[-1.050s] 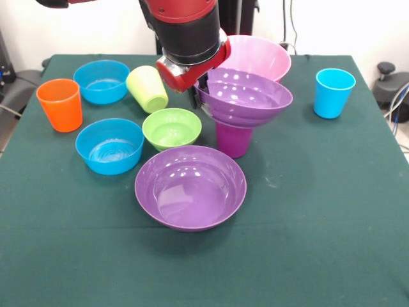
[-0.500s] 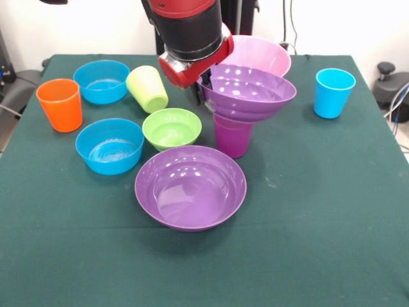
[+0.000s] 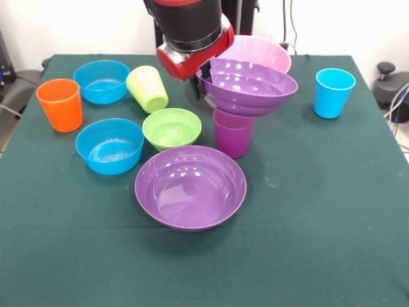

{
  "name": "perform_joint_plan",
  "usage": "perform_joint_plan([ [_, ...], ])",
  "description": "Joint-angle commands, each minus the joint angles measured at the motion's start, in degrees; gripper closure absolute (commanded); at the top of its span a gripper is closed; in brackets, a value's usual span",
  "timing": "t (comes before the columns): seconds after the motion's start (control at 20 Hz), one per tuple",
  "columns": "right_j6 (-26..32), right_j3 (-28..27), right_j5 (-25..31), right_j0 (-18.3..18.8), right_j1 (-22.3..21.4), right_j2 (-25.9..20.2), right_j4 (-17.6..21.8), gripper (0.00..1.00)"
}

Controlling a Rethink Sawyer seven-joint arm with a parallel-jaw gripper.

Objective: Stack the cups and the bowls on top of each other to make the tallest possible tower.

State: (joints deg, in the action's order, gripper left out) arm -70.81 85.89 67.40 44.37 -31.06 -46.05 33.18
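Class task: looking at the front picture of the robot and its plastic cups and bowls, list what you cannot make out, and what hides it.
1. Tool's tips, front view: hidden by the arm's red and black end and the rim of the raised wide purple plastic bowl.
2. Base of the big pink plastic bowl: hidden behind that bowl.
3. Whether the raised bowl touches the purple plastic cup.

Purple cup (image 3: 233, 133) stands upright at the middle, a wide purple bowl (image 3: 248, 86) tilted just above its rim. Around the cup: second purple bowl (image 3: 190, 187) nearer, green bowl (image 3: 172, 128) and lime cup (image 3: 147, 88) left, pink bowl (image 3: 262, 52) behind.
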Motion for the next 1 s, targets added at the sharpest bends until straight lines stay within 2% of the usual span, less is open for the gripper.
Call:
perform_joint_plan([
  [0.05,10.66,2.79,2.96,-0.79,1.67,0.69,1.25,1.00],
  [0.4,9.37,0.70,-0.57,-2.52,4.95,2.85,5.07,1.00],
  [0.8,7.50,-0.09,-1.74,-3.05,5.86,3.03,6.16,1.00],
  [1.0,6.43,-0.33,-0.69,-3.47,5.27,2.77,5.49,1.00],
])
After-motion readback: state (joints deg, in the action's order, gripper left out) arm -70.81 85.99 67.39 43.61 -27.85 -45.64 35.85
